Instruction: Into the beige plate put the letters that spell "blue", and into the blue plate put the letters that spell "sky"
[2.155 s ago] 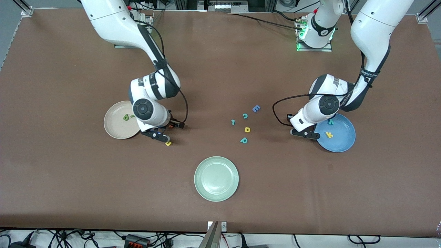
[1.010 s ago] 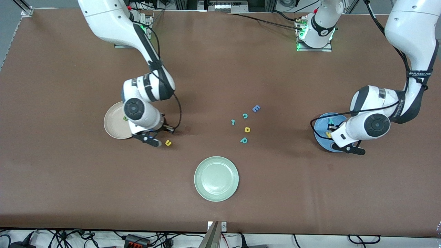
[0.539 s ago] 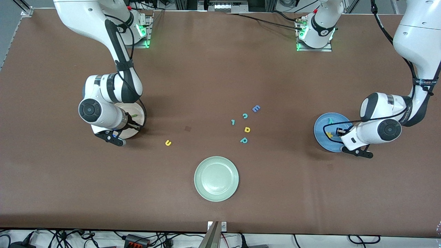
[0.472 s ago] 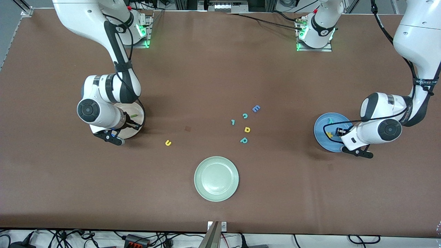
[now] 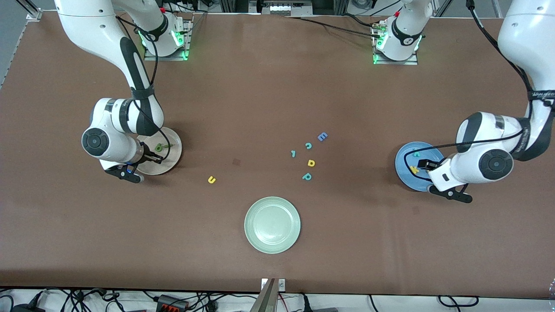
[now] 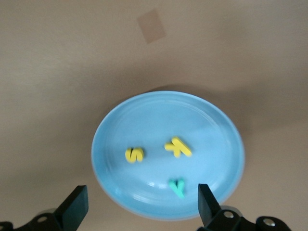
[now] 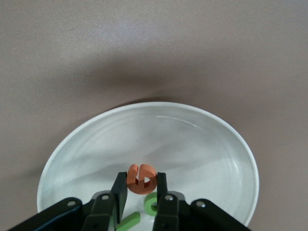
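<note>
- Right gripper (image 7: 140, 202) hangs over the beige plate (image 7: 86, 144), fingers (image 7: 119, 190) pinched on the orange e (image 7: 141, 178).
- Under it the green b (image 7: 155, 204) and l (image 7: 126, 220) lie in this plate.
- Left gripper (image 6: 140, 208) is over the blue plate (image 6: 144, 115), fingers spread wide, holding nothing.
- Below it lie s (image 6: 134, 155), k (image 6: 177, 147) and y (image 6: 177, 186) in the blue plate.
- Yellow u (image 5: 211, 180) lies on the table (image 5: 277, 86), between the beige plate and the green plate (image 5: 272, 225).
- Between the grippers, mid-table, are spare letters: blue E (image 5: 322, 137), teal c (image 5: 308, 146), teal p (image 5: 307, 176), yellow d (image 5: 311, 163). Nothing blocks either gripper.
</note>
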### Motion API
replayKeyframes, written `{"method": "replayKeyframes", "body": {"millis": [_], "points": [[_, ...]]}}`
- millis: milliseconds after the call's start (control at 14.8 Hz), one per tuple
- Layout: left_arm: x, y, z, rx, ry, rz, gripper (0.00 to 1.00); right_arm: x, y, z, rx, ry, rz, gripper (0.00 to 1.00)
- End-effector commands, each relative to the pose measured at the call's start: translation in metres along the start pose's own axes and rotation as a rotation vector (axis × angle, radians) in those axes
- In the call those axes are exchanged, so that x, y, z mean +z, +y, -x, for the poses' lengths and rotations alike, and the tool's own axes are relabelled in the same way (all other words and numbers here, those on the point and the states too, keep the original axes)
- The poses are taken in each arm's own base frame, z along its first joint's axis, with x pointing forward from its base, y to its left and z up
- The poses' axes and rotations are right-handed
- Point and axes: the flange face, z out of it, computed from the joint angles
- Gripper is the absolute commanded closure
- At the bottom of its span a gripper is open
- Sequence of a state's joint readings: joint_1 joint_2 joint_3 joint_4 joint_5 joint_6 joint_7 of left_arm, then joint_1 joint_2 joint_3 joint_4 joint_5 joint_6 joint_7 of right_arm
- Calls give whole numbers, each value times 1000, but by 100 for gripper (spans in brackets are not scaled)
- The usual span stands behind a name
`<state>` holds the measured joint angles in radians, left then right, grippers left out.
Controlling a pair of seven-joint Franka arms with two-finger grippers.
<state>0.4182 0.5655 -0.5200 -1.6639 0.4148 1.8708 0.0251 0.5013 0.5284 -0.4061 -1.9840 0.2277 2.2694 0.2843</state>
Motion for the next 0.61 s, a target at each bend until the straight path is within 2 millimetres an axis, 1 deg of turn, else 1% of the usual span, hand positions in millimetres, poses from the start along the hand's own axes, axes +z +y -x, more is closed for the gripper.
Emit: {"method": "replayKeyframes", "body": {"millis": [0,135,202,269,337,404,472,539], "points": [[-83,2,13,-17,-16,20,0,1,-3,0,-1,13,-5,0],[-135,-6,23,-40,8,37,0,-10,-16,0,-21,31,-15,0],[-162,-9,30,-54,28,32,0,-19,-28,-1,-34,49,-29,0],[-190,-5,40,-56,39,41,0,-30,-43,-2,-44,70,-49,0],[-209,-8,49,-62,38,52,0,-41,-60,-3,-33,84,-93,0],[-227,-12,58,-74,38,63,0,-45,-79,-9,-12,92,-136,0],[-250,-7,72,-88,72,70,0,-50,-95,-12,8,101,-161,0],[-269,-9,86,-115,117,73,0,-50,-108,-12,32,110,-164,0]]}}
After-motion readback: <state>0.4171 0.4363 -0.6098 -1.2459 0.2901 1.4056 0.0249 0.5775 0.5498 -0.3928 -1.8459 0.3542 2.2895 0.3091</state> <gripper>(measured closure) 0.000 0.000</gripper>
